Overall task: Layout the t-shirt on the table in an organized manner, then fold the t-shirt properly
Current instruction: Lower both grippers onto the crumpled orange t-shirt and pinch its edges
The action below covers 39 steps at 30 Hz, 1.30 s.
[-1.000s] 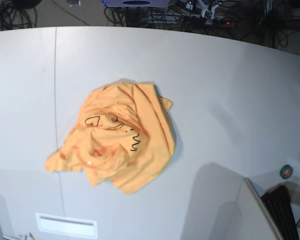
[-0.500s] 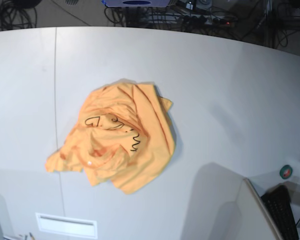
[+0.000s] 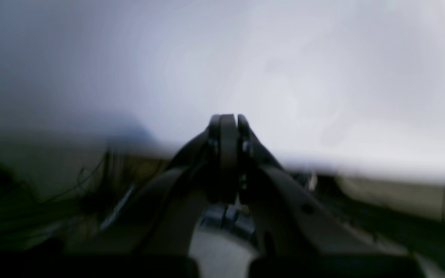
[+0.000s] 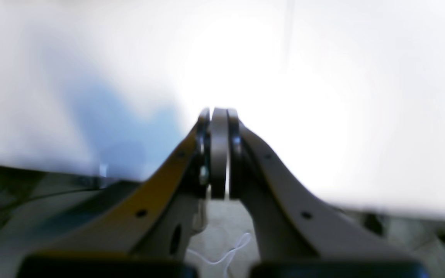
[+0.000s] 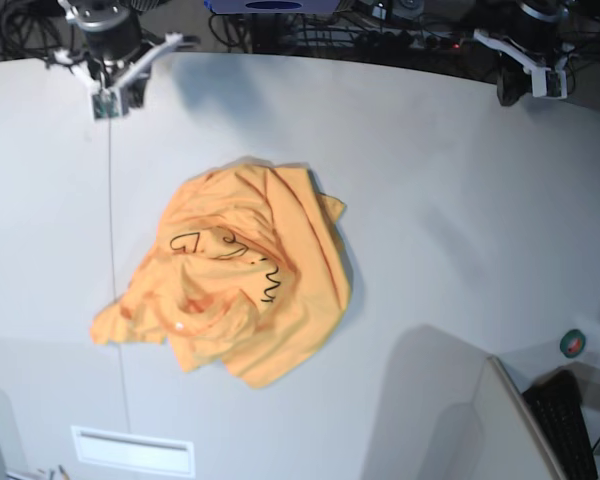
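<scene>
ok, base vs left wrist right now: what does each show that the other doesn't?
Base only: the t-shirt lying crumpled in a heap mid-table, its black line drawing partly visible, and both arms entering at the far edge, neither touching the shirt. Left wrist only: a close look at the left tool, jaws pressed together with nothing between them, plus blurred cables below the table edge. Both: the white table, bare where the left arm hangs.

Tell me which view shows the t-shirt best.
Base view: the t-shirt lies whole and crumpled mid-table. The right wrist view shows at most a blurred sliver of it at its top edge; the left wrist view at most an orange sliver at its top-right corner.
</scene>
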### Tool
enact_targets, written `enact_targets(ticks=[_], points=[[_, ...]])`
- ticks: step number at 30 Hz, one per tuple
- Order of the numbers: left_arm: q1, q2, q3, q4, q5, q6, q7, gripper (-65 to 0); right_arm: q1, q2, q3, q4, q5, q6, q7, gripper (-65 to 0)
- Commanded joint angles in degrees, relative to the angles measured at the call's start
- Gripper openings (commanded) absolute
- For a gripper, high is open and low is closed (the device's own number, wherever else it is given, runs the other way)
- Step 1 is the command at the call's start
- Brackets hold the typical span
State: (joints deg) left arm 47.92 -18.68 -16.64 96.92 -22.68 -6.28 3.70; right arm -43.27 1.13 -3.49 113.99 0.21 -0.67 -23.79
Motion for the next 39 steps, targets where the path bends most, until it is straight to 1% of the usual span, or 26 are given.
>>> enact_targets(ticks=[1,3,4,6,8,10,11,12,13,14,15,16,17,18,21,22,25,26,31,37,38,39], points=[[-0.8,-0.4,-1.0,1.5,-0.8,-0.2,1.7,-65.0,2.6,-0.3,-1.7,0.9,0.4,0.3,-0.2,-65.0],[-4.6,-0.2,-3.7,2.7,-2.2,-0.2,8.3,-65.0,9.0,-1.1,-4.8,0.8,1.6,0.3,-4.2,-65.0],[-6.6,-0.1,-5.3,3.1,-3.0,-0.2,11.9,-65.0,12.8,-2.0,-5.9,0.8,3.5,0.3,-6.5,-65.0],[-10.6,0.3,-8.1,3.0,-5.2,-0.2,17.1,-65.0,19.7,-3.5,-5.9,-0.3,8.6,0.3,-10.8,-64.5],[-14.5,1.4,-11.4,2.9,-7.1,-0.2,20.6,-65.0,27.8,-4.3,-5.8,-3.7,14.5,0.3,-14.2,-50.0],[-18.2,2.4,-13.5,2.9,-6.9,-0.2,23.0,-65.0,35.4,-4.7,-5.8,-9.3,20.0,0.3,-16.1,-38.3],[-19.5,2.4,-14.2,2.9,-6.9,-0.2,23.9,-65.0,38.4,-4.8,-5.8,-12.4,22.3,0.3,-15.9,-34.4],[-20.7,2.4,-14.4,2.9,-6.9,-0.2,25.2,-59.1,41.6,-4.8,-5.8,-16.3,24.7,0.3,-15.8,-30.9],[-21.7,2.2,-14.4,2.9,-6.9,-0.2,26.4,-51.3,44.8,-4.8,-5.8,-20.7,27.0,0.2,-15.7,-29.3],[-22.4,1.9,-14.3,2.9,-7.0,-0.2,27.5,-43.3,48.0,-4.8,-5.8,-25.2,28.7,0.1,-15.7,-29.3],[-23.0,1.8,-14.3,2.9,-7.0,-0.2,28.1,-36.9,50.8,-4.7,-5.8,-29.7,29.9,0.1,-15.3,-29.7],[-23.3,1.8,-14.3,3.0,-7.0,-0.3,28.1,-31.8,53.1,-4.6,-5.8,-34.0,30.4,0.0,-13.9,-30.3],[-23.4,1.8,-14.2,3.0,-7.0,-0.3,28.1,-29.0,54.7,-4.6,-5.8,-37.1,30.5,0.0,-12.1,-30.8],[-23.4,1.8,-14.2,3.0,-7.0,-0.3,28.1,-28.0,56.0,-4.6,-5.8,-39.8,30.5,0.0,-10.3,-31.4],[-23.5,1.8,-14.1,3.0,-7.0,-0.3,28.1,-28.1,59.0,-4.6,-5.8,-47.5,30.5,-0.1,-5.6,-32.1],[-23.5,1.9,-14.1,2.9,-7.0,-0.3,28.1,-28.1,59.7,-4.6,-5.8,-49.7,30.5,-0.8,-4.6,-32.1],[-23.5,1.9,-14.1,2.9,-7.0,-0.3,28.1,-28.1,60.6,-4.4,-5.9,-52.9,30.5,-7.5,-2.7,-31.7],[-23.5,1.9,-14.1,2.9,-7.0,-0.3,28.1,-28.1,60.6,-4.3,-6.0,-52.9,30.5,-8.6,-2.0,-31.5],[-24.3,2.2,-13.8,1.8,-7.0,-0.3,28.1,-28.1,61.2,-4.4,-6.0,-53.7,30.5,-8.7,0.4,-32.0],[-27.7,1.8,-7.1,-4.0,-6.9,-0.3,28.1,-28.3,63.6,-4.8,-5.9,-58.1,30.8,-8.6,0.7,-32.3],[-29.0,1.8,-5.6,-5.1,-6.9,-0.3,28.1,-28.3,64.0,-4.9,-5.9,-58.3,30.8,-8.6,0.9,-32.7],[-29.9,1.8,-4.5,-6.0,-6.9,-0.3,28.1,-28.3,64.1,-5.0,-5.9,-58.3,30.8,-8.6,1.7,-35.6]])
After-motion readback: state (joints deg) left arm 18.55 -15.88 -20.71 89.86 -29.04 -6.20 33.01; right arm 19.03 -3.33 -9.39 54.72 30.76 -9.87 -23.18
